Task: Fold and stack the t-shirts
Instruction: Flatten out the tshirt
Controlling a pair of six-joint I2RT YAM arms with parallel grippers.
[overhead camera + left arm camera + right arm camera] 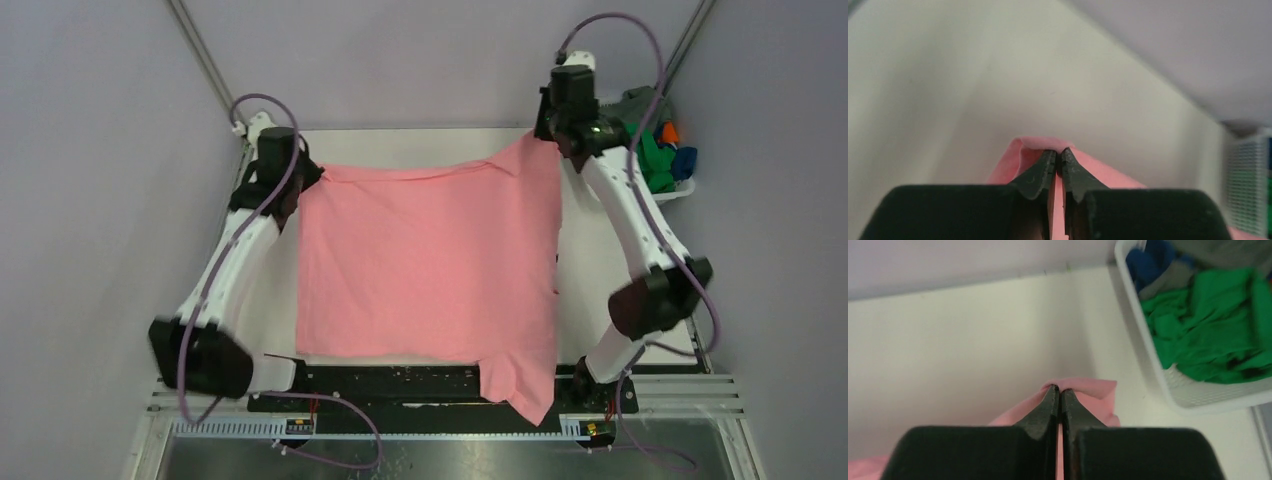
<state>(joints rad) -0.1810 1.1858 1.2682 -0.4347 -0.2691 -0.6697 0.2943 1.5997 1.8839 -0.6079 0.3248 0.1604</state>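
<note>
The salmon pink t-shirt (430, 265) is held up by its far corners over the middle of the table, one sleeve hanging over the near edge. My left gripper (305, 178) is shut on its far left corner, and the pink cloth (1033, 145) bunches over the fingertips. My right gripper (548, 135) is shut on its far right corner, which is held high above the table; the pink cloth (1088, 390) shows there too. The bright green (1218, 335), blue (1148, 260) and grey (1173, 277) shirts lie crumpled in the basket. A bit of orange (671, 131) shows in the basket.
The white plastic basket (676, 193) stands at the far right of the table, just beside my right arm; its rim shows in the right wrist view (1143, 345). Grey walls close in the back and both sides. A metal rail (690, 395) runs along the near edge.
</note>
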